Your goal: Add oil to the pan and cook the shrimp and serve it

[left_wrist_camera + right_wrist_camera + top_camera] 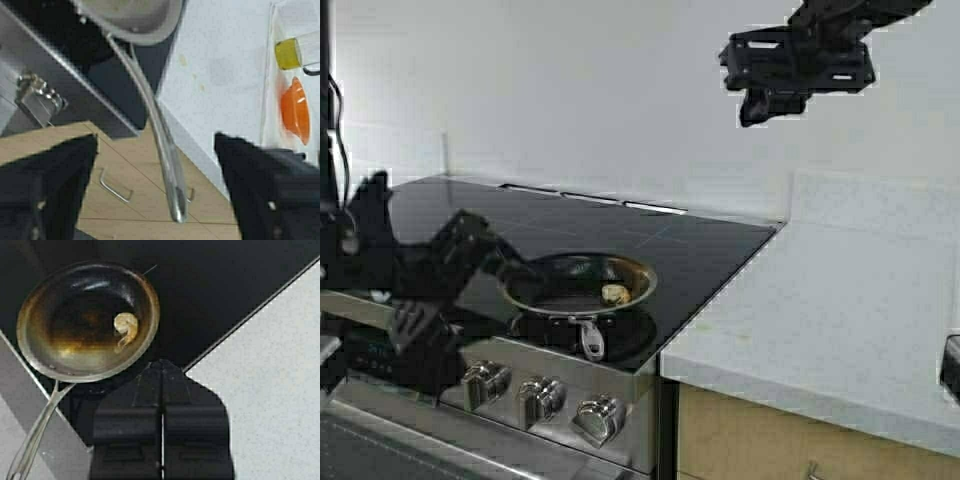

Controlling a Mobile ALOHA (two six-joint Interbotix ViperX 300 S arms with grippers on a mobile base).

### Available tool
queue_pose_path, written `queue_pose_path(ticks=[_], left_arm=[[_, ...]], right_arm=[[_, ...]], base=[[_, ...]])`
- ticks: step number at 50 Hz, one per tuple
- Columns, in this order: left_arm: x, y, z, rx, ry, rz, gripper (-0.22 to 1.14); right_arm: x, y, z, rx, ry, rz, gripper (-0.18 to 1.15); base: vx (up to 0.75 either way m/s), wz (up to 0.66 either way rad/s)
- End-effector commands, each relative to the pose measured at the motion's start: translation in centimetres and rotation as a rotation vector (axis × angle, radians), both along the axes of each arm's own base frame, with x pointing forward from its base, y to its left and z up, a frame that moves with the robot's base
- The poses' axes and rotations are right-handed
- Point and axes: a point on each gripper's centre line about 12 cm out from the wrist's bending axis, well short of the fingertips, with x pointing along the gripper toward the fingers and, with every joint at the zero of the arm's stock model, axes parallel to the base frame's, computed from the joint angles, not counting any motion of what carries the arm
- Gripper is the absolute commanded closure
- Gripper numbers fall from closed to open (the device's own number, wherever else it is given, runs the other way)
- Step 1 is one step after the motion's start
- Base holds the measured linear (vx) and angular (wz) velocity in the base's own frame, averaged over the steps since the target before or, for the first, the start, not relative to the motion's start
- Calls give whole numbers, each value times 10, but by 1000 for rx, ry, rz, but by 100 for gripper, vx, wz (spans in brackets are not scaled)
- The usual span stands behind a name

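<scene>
The pan (552, 283) sits on the black cooktop with its silver handle (591, 339) pointing toward the stove front. The shrimp (614, 293), pale and yellowish, lies curled inside it near the rim, as the right wrist view also shows (126, 328). My left gripper (420, 335) is low at the stove's front left and open; in its wrist view the handle (161, 140) runs between the wide-apart fingers (47, 185) without touching them. My right gripper (770, 100) hangs high above the counter, shut on nothing (161, 364). The oil (289, 53) shows at the far edge of the counter.
Three knobs (542, 398) line the stove front. A white counter (820, 310) lies to the right of the cooktop (700, 250). An orange bowl (295, 115) stands on the counter near the oil. Wooden drawers with metal pulls (115, 187) are below.
</scene>
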Motion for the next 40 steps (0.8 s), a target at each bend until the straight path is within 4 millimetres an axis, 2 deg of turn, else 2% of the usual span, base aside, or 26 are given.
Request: queue_pose_path(ticks=[1, 9, 22, 40], left_arm=[[4, -19, -8, -38, -16, -33, -9], [22, -44, -20, -107, -12, -19, -9], [54, -66, -32, -212, -11, 34, -9], [72, -100, -57, -336, 46, 45, -9]], right_arm=[[4, 3, 13, 20, -33, 2, 91], [4, 3, 13, 16, -28, 4, 91], [4, 3, 13, 16, -28, 4, 91], [4, 4, 14, 13, -33, 7, 91]], base=[[0, 0], [0, 0], [0, 0], [0, 0]])
